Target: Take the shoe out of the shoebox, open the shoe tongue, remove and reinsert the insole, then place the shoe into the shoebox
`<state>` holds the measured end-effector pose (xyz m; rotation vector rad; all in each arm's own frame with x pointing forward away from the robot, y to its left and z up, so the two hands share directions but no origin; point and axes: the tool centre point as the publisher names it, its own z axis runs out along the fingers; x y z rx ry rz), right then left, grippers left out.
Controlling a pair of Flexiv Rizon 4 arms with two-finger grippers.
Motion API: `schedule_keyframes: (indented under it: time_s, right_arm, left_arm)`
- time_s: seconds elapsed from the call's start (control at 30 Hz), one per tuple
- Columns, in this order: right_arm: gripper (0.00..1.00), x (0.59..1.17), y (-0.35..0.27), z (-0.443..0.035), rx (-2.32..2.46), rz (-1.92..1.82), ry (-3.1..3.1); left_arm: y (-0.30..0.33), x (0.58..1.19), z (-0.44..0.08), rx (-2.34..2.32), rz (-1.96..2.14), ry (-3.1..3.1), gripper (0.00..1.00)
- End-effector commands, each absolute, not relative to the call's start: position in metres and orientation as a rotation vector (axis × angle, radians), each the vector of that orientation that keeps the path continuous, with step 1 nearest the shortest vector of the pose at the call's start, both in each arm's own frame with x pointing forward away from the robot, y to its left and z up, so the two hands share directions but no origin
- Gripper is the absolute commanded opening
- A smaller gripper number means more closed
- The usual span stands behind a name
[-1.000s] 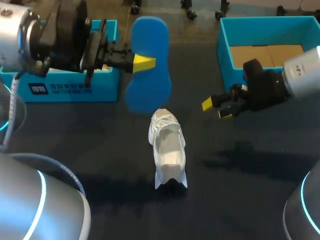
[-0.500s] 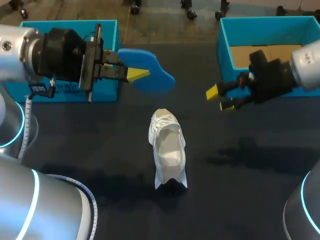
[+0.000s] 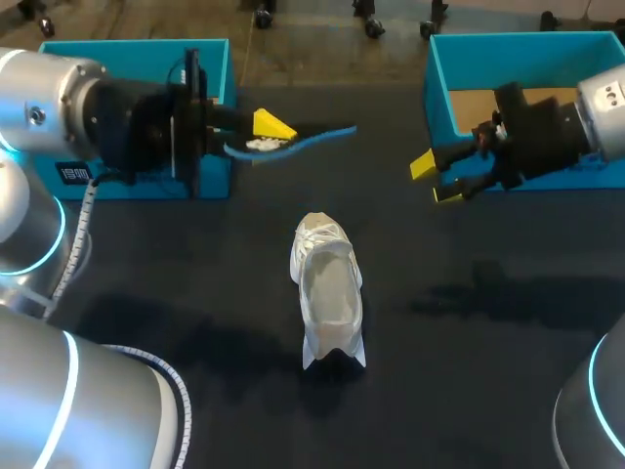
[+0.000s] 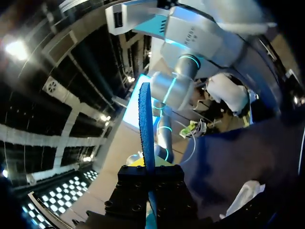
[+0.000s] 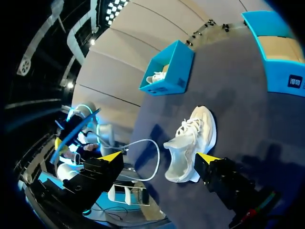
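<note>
The left arm comes in level, its left gripper [image 3: 266, 137] clamped on the blue insole [image 3: 322, 137], held edge-on above the dark table [image 3: 469, 391]. The right gripper [image 3: 436, 180] hovers beside the right shoebox [image 3: 439, 98], fingers apart and empty. The white shoe [image 3: 329, 288] lies mid-table. Only the right wrist view shows a second shoe [image 5: 156, 77] inside the left shoebox [image 5: 174, 67].

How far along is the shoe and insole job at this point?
Done: the white shoe stands on the table, out of the shoebox, its mouth wide open, and the blue insole is out. In hand: the left gripper holds the insole in the air; the right gripper hangs open and empty. Left: reinsert the insole, then put the shoe into the shoebox.
</note>
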<state>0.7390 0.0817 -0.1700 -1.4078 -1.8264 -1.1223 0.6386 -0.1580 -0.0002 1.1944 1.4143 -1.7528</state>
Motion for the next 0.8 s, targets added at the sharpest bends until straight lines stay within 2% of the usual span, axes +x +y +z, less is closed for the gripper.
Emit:
schedule_keyframes:
  time_s: [0.03,0.23,0.6,0.8]
  right_arm:
    - [1.0,0.748,0.077,-0.168,-1.354,-1.163,-1.784]
    - [1.0,0.758,0.072,-0.154,-1.229,-1.162,-1.696]
    - [1.0,0.758,0.072,-0.154,-1.229,-1.162,-1.696]
    - [1.0,0.761,0.075,-0.151,-1.258,-1.295,-1.611]
  left_arm:
    - [-0.161,0.65,-0.019,1.521,-1.365,1.072,0.0]
    - [-0.159,0.661,-0.035,1.463,-1.162,0.837,0.0]
    - [-0.159,0.661,-0.035,1.463,-1.162,0.837,0.0]
    - [-0.179,0.678,-0.066,1.435,-1.016,0.889,0.0]
